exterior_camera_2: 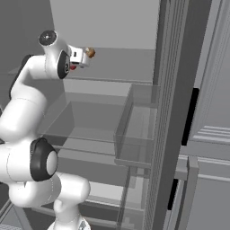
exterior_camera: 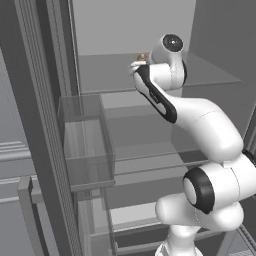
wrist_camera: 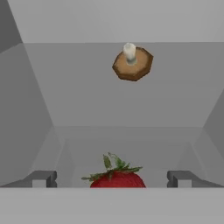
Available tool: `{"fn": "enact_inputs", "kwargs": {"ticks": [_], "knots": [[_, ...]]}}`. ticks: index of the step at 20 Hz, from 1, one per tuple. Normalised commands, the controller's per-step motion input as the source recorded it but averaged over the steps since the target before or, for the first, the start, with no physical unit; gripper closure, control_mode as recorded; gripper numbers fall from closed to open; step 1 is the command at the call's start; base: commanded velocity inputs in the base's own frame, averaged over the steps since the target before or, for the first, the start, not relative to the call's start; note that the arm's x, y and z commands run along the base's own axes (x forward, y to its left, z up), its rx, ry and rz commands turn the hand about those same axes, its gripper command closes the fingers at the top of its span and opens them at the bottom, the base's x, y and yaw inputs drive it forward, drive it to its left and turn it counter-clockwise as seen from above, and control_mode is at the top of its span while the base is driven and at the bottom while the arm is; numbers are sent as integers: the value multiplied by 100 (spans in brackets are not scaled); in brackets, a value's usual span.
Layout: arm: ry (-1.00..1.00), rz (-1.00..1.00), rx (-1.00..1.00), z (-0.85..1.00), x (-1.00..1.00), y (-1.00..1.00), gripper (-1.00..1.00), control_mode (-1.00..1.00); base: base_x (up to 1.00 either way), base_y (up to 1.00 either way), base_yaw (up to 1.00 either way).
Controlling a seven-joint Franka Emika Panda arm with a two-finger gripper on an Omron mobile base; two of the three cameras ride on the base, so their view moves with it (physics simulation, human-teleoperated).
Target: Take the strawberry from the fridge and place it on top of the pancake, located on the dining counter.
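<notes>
1. Fridge (exterior_camera: pixel 150 30): open, interior exposed in both base views. Pale back wall, grey side walls, glass shelves stacked top to bottom. Door standing at the left edge of the left base view and the right side of the right base view.
2. Door bin (exterior_camera: pixel 85 145): clear-walled, mounted on the inner door face, projecting toward the shelves. Narrow gap between bin wall and shelf fronts; arm passing beside it without contact.
3. Arm (exterior_camera: pixel 210 130): rising from below, bent forward, hand reaching in over the upper shelf (exterior_camera: pixel 210 75). Open space above the hand up to the fridge ceiling; right side wall near the wrist.
4. Upper shelf: front edge running just under the hand. Surface broad and open toward the back wall and toward both side walls, as seen from the hand view.
5. End effector (wrist_camera: pixel 112 178): fingers apart, one tip (wrist_camera: pixel 41 178) low at left and the other low at right of the hand view. Not clamped on anything.
6. Small tan-brown item (wrist_camera: pixel 132 63): resting on the shelf, well beyond the fingers toward the back wall, pale stub on top. Also visible just past the hand in the right base view.
7. Strawberry (wrist_camera: pixel 117 178): on the upper shelf between the spread tips, green leaves uppermost, clear room either side. Lower part cut off at the view's bottom.
</notes>
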Motion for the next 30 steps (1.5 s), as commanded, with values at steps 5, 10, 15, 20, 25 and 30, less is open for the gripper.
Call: {"fn": "enact_inputs", "kwargs": {"ticks": [5, 10, 15, 20, 25, 30], "knots": [[0, 0, 0, -7, 0, 0, -100, -100, 0, 0, 0], [0, 0, 0, -5, 6, 0, -100, -100, 0, 0, 0], [0, 0, 0, 0, 11, 0, 100, -100, 0, 0, 0], [0, 0, 0, 0, 0, -5, 100, -100, 0, 0, 0], [0, 0, 0, 0, -15, -12, 100, -100, 0, 0, 0], [-2, -7, 0, 4, -69, -26, 100, -100, 0, 0, 0]]}}
